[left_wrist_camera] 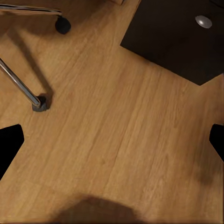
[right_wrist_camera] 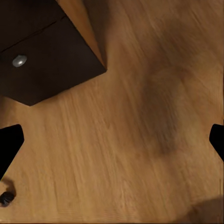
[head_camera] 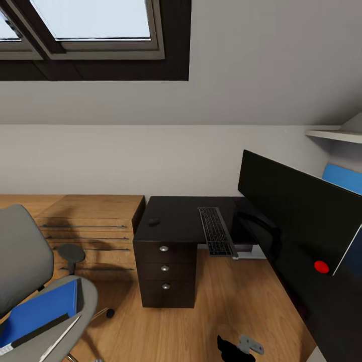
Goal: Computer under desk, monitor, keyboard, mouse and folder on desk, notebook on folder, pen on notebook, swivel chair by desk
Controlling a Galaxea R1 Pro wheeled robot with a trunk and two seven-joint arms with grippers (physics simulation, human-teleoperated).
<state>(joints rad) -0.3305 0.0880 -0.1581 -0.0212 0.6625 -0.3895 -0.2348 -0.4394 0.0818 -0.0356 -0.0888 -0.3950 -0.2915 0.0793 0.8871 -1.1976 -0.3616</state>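
fingers (left_wrist_camera: 10, 140) apart above floor (left_wrist_camera: 112, 140), folder (head_camera: 42, 309) elsewhere

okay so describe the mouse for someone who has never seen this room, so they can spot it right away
Find the long glossy black desk against the white wall, above the drawer unit with round silver knobs. The mouse lies on the desktop near its left end, apart from the keyboard further right. It is the small rounded black lump, whereas the keyboard is long, flat and covered in keys.

Both black two-fingered claws point down at the floor with nothing between their fingers, the left claw (left_wrist_camera: 112, 140) and the right claw (right_wrist_camera: 112, 140) each spread wide, dark fingertips (left_wrist_camera: 9, 142) at opposite edges of each wrist view.
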